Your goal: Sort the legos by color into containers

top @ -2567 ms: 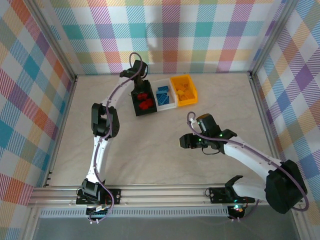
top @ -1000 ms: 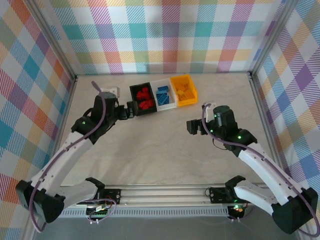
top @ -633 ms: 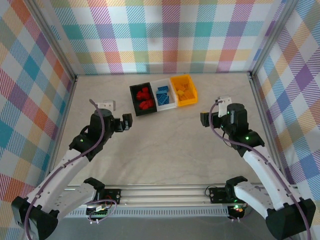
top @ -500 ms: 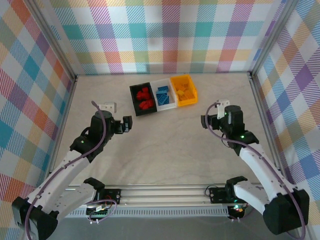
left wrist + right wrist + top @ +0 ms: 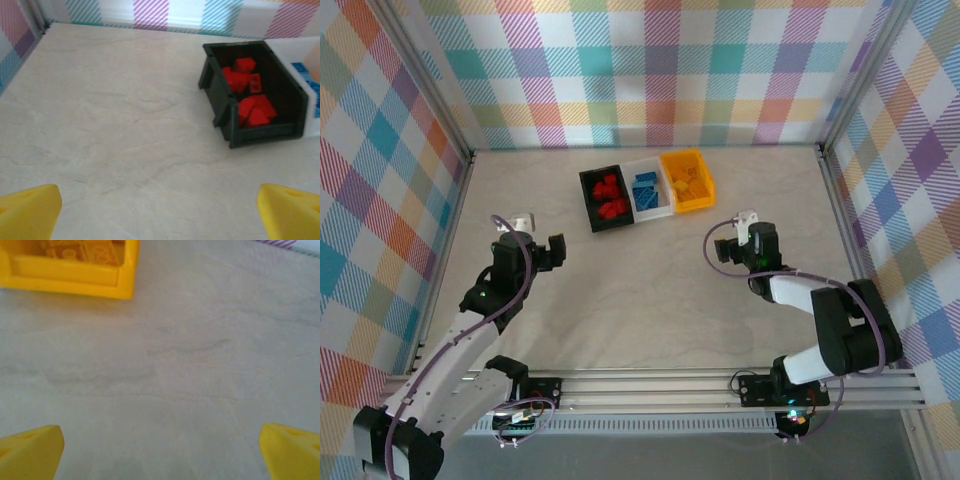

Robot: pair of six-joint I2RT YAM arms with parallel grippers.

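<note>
Three bins stand in a row at the back of the table: a black bin (image 5: 608,199) with red legos (image 5: 610,195), a white bin (image 5: 649,191) with blue legos (image 5: 645,190), and a yellow-orange bin (image 5: 688,180) with yellow-orange legos (image 5: 686,179). My left gripper (image 5: 555,252) hovers left of and nearer than the bins, open and empty. The left wrist view has the black bin (image 5: 227,117) and red legos (image 5: 250,95) ahead, between spread yellow fingertips (image 5: 30,210). My right gripper (image 5: 718,244) is open and empty near the yellow-orange bin (image 5: 70,272).
Plaid walls enclose the marbled tabletop (image 5: 640,290) on three sides. A metal rail (image 5: 640,385) with the arm bases runs along the near edge. An edge of the white bin (image 5: 307,60) is visible at the right of the left wrist view.
The left arm has drawn back from the bins toward the near edge. The left gripper left the black bin and moved left; the right arm folded in. Both grippers stay open and empty.
</note>
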